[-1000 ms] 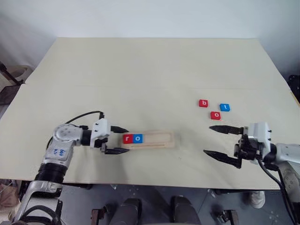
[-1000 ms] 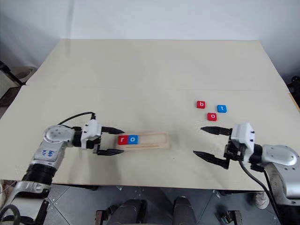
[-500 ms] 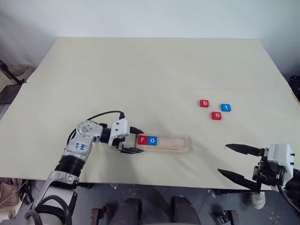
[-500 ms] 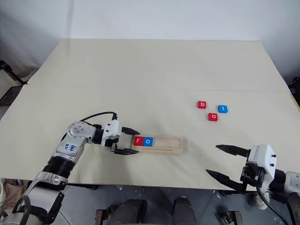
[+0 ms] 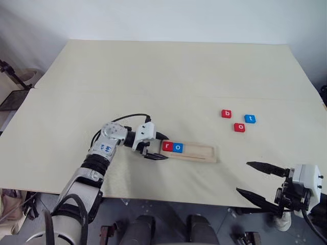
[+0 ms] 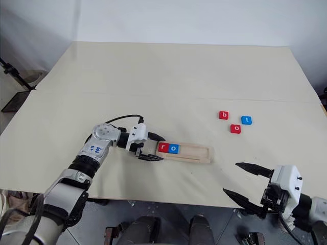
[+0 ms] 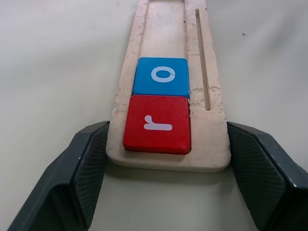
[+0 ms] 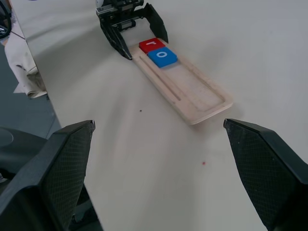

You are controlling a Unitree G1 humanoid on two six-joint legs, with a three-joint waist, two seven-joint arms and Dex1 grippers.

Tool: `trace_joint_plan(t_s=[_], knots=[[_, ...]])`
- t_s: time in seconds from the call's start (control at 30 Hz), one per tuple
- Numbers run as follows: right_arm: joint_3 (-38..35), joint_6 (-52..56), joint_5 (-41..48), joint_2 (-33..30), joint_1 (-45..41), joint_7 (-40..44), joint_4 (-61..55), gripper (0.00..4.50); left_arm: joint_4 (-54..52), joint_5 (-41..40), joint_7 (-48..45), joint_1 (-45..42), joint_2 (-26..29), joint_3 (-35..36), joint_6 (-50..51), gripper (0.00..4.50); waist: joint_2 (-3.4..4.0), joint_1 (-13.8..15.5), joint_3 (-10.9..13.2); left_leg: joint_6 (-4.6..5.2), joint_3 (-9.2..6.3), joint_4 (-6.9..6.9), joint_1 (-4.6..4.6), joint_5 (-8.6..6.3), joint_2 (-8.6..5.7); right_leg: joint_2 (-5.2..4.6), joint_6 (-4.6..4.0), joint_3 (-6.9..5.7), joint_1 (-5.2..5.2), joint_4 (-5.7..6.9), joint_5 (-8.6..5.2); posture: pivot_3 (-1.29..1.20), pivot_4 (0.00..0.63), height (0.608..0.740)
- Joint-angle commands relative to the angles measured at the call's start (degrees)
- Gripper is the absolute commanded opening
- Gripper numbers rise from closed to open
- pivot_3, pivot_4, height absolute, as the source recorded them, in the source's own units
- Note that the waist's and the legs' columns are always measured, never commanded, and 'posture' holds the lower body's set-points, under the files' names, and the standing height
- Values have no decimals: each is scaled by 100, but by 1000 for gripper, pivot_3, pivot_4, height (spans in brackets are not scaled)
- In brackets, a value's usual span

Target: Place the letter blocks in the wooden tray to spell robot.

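A pale-wood tray [image 5: 190,151] lies near the front of the cream tabletop [image 5: 153,81], with a red "r" block [image 5: 167,146] and a blue "o" block [image 5: 177,147] seated side by side, touching, at its left end. The rest of the tray's recess is bare.

The left claw [image 5: 156,146] points along the tabletop at that end of the tray. In the left wrist view its two black fingers [image 7: 84,166] straddle the tray's rounded end, one on each side — the pads stand right beside the wood, though whether they press on it cannot be told.

The right claw [image 5: 259,179] hangs near the tabletop's front edge at the right, its fingers spread wide and holding nothing. Its wrist view looks across at the tray and at the left claw beyond it.

Three blocks lie loose on the right side of the tabletop, well apart from the tray — a red "b" block [image 5: 226,114], a blue "t" block [image 5: 249,119] and a red "o" block [image 5: 239,127] just in front of and between the two.
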Motion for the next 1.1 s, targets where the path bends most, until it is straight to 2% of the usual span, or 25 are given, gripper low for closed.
trace_joint_plan(t_s=[0.03,0.13,0.2,0.27,0.47,0.6,0.77,0.83,1.0,1.1], knots=[[-250,-135,52,102,92,-93,-176,4500,216,178,63,-14,-103,-99,14,3445,0,-1,0,1,0,0,5,0,0,0,0,0,6,-1,0,0,150,740],[-263,-190,30,149,119,-115,-157,4500,195,151,21,-19,-133,-85,88,3445,0,1,0,1,-6,-1,10,-1,1,1,0,-2,15,-4,0,0,150,740],[-270,-249,-11,174,84,-136,-86,4500,32,19,-34,35,-129,-7,261,4192,0,-1,0,2,-6,-1,10,-1,0,1,1,-2,17,-5,1,0,150,740],[-280,-319,-51,196,36,-187,-2,4500,-159,-124,-107,107,-111,92,328,4464,0,-8,0,2,-7,-1,10,-1,0,1,1,-2,17,-6,1,0,150,740],[-589,-438,-37,569,-248,-856,374,4500,-763,-749,-189,458,339,816,319,4464,0,-69,0,1,-9,-6,8,-1,4,2,0,-1,8,-4,1,0,150,740],[-759,-206,50,716,-583,-1458,644,4500,-1248,-1119,-252,968,846,1309,283,4464,4,-115,-2,-1,-8,-14,9,-1,12,7,-3,3,1,-3,2,0,150,740],[-487,166,-352,837,-1382,-2635,945,4500,-2209,-1308,165,1843,1154,1716,334,4464,6,-112,-2,-1,-9,-13,9,-1,9,1,-5,5,1,-4,3,0,150,740],[-418,209,-377,862,-1613,-2789,1022,4500,-2531,-1340,293,2085,1185,1750,482,4464,7,-75,-3,-1,-9,-13,8,-1,10,1,-5,6,0,-4,3,0,150,740],[-60,831,-330,502,-2312,-2916,1195,4500,-3355,-1794,396,2639,1152,1848,984,4464,8,-70,-2,-1,-8,-10,7,0,9,1,-6,8,-1,-3,3,0,150,740],[209,1530,-488,58,-2905,-3141,1482,4500,-3722,-1956,461,2760,1104,1819,1190,4464,13,-75,-3,-1,-6,-9,7,0,10,1,-8,8,-1,-4,4,0,150,740]])
